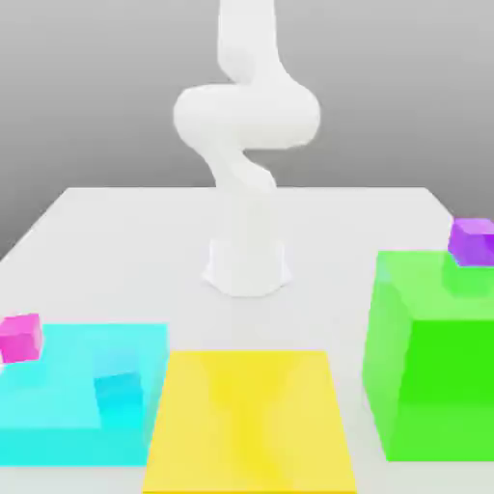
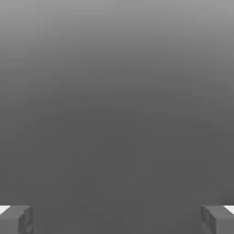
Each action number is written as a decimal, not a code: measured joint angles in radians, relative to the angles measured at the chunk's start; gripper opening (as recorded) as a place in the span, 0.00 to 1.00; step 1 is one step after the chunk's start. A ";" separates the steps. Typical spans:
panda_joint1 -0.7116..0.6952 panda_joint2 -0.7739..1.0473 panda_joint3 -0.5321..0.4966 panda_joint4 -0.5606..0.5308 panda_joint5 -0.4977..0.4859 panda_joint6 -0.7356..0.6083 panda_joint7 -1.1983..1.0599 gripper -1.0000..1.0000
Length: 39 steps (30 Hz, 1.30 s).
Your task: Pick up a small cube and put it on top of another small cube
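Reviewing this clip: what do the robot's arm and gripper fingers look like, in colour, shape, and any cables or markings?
In the exterior view the arm is plain white, built of smooth rounded segments on a wider cylindrical base that stands on the table. No cables, logos or markings can be seen on it. In the hand view the gripper has two blocky grey fingers with white patches at their outer top corners.

The exterior view looks from above the table's (image 1: 116, 232) near edge, angled down toward the arm's base (image 1: 247, 265) at frame centre. The hand view faces plain grey background, with two fingertips (image 2: 16, 219) at its lower corners, wide apart.
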 joint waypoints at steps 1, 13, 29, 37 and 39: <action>-0.004 0.015 0.036 -0.013 -0.016 0.023 0.018 0.50; 0.001 0.191 0.528 -0.237 -0.181 0.330 0.271 0.50; 0.037 0.436 1.069 -0.512 -0.211 0.639 0.607 0.50; -0.046 0.578 1.128 -0.572 -0.038 0.603 0.890 0.50; -0.060 0.613 1.132 -0.589 0.006 0.597 0.959 0.50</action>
